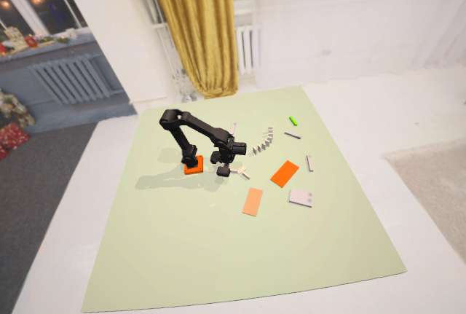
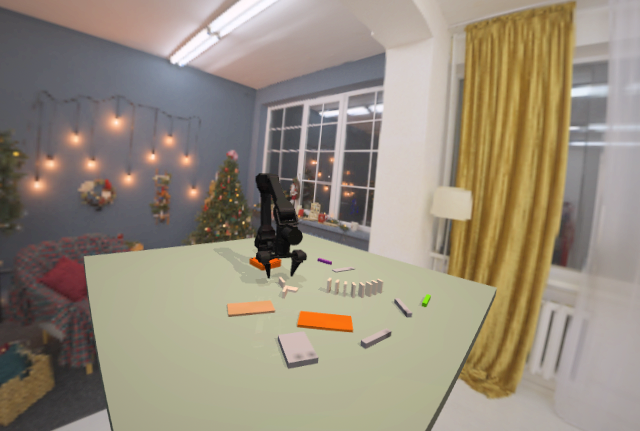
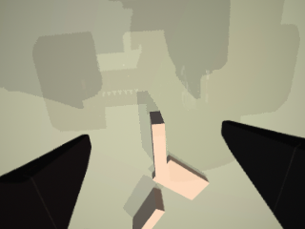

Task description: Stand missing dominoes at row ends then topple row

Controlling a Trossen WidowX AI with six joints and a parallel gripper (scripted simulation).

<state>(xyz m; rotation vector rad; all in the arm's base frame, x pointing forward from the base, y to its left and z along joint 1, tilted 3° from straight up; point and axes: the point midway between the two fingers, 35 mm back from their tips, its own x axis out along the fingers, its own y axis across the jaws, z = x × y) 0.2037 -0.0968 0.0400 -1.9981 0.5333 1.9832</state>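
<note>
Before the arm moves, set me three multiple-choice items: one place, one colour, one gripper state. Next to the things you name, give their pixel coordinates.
1. The bright green bar lies:
A on the orange base
B beyond one end of the standing row
C under the gripper

2. The fallen dominoes are:
A pale peach
B blue
C black

3. The gripper is:
A shut on a domino
B shut, empty
C open, empty

1 B: the green bar (image 1: 293, 120) (image 2: 426, 300) lies off the row's far end.
2 A: the fallen dominoes (image 1: 242, 170) (image 2: 290, 288) (image 3: 159, 150) look peach.
3 C: the gripper's (image 1: 219, 165) (image 2: 280, 276) (image 3: 156, 132) fingers stand wide, gripping nothing.
</note>
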